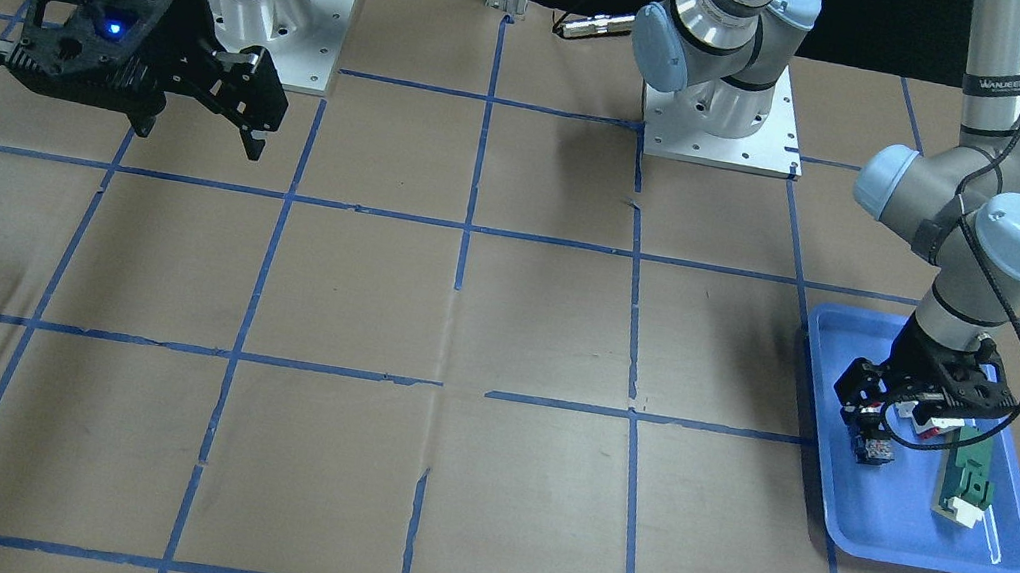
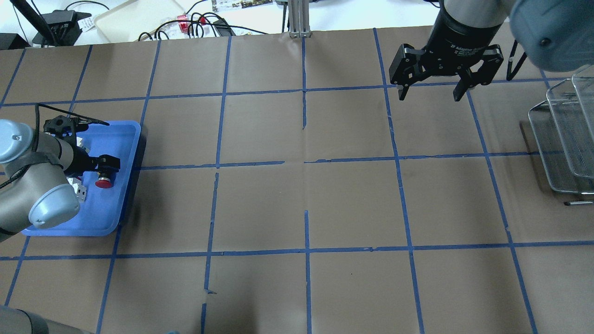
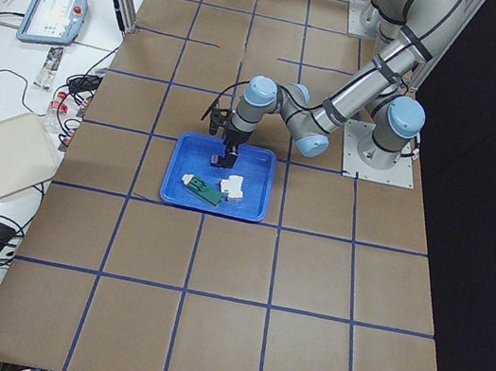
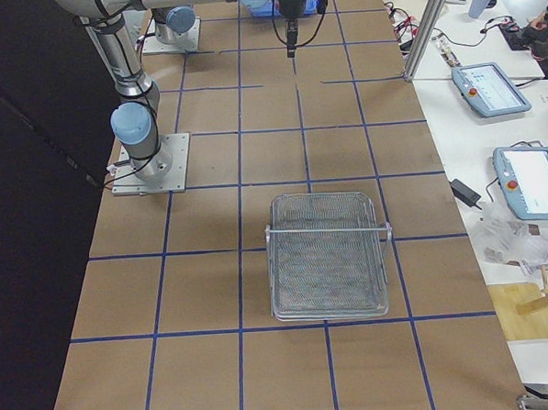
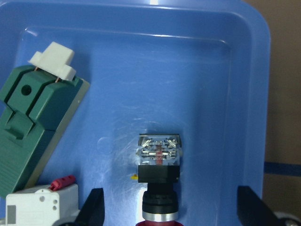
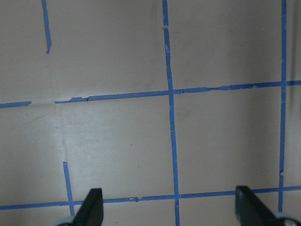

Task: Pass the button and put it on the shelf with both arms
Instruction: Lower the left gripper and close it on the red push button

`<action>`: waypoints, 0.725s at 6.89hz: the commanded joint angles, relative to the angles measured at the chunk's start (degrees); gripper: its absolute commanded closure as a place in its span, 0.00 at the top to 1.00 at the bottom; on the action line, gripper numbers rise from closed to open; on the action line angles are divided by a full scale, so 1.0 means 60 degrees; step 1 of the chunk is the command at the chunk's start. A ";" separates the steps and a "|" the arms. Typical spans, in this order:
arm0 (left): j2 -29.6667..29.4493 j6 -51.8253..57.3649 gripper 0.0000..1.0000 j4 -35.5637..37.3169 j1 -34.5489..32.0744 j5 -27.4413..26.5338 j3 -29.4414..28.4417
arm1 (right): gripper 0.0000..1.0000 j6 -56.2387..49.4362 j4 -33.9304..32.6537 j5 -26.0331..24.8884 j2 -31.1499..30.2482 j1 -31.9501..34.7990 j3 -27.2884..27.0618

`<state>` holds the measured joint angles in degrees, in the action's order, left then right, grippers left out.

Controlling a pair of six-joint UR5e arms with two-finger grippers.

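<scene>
The button (image 5: 159,165) lies on its side in the blue tray (image 5: 188,70), block base away from me, red cap (image 2: 104,182) toward the robot. It also shows in the front view (image 1: 872,447). My left gripper (image 5: 171,209) is open and low over the tray, one finger on each side of the cap end, neither touching it; it also shows in the front view (image 1: 894,420). My right gripper (image 2: 429,97) is open and empty, held above the bare table on the far right side; it also shows in the front view (image 1: 199,137).
A flat green part (image 5: 33,122) and a white-and-red block (image 5: 42,205) lie in the tray beside the button. A wire-mesh shelf rack (image 2: 561,139) stands at the table's right end. Brown paper with blue tape lines covers the table (image 2: 306,195).
</scene>
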<state>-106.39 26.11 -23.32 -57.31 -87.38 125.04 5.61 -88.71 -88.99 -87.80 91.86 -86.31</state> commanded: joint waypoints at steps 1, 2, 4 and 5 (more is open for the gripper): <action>-0.0125 0.0550 1.00 0.0165 0.0176 0.0061 0.0412 | 1.00 -0.0013 0.0005 0.0007 0.0000 -0.0003 0.0000; -0.0183 0.0555 1.00 0.0340 0.0176 0.0075 0.0443 | 1.00 0.0002 0.0005 -0.0007 0.0000 0.0011 0.0000; -0.0373 0.0555 0.98 0.0342 0.0176 0.0134 0.0414 | 1.00 0.0002 -0.0010 -0.0008 0.0073 0.0055 -0.0015; -0.0418 0.0555 0.87 0.0342 0.0176 0.0134 0.0385 | 1.00 0.0016 -0.0010 0.0065 0.0073 0.0085 0.0000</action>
<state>-108.43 29.41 -21.32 -56.26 -86.59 127.50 5.64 -88.74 -88.94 -87.48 92.15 -86.37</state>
